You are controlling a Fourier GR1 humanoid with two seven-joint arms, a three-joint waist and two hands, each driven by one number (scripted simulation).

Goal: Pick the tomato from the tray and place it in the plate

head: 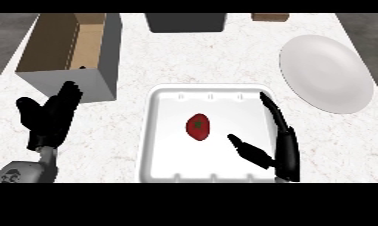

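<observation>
My right hand (280, 147) spread over tray (166, 120), thumb and fingers just right of tomato (198, 126) for grasp; plate (328, 72) waits right; left hand (48, 115) resting open.

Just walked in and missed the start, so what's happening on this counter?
A humanoid robot is going for the small red tomato, which lies untouched in the white rectangular foam tray. Its right hand is open over the tray's right side, fingers and thumb spread just right of the tomato, not yet closed on it. The left hand rests open at the left, beside the open cardboard box. The round white plate at the far right holds nothing yet.
</observation>
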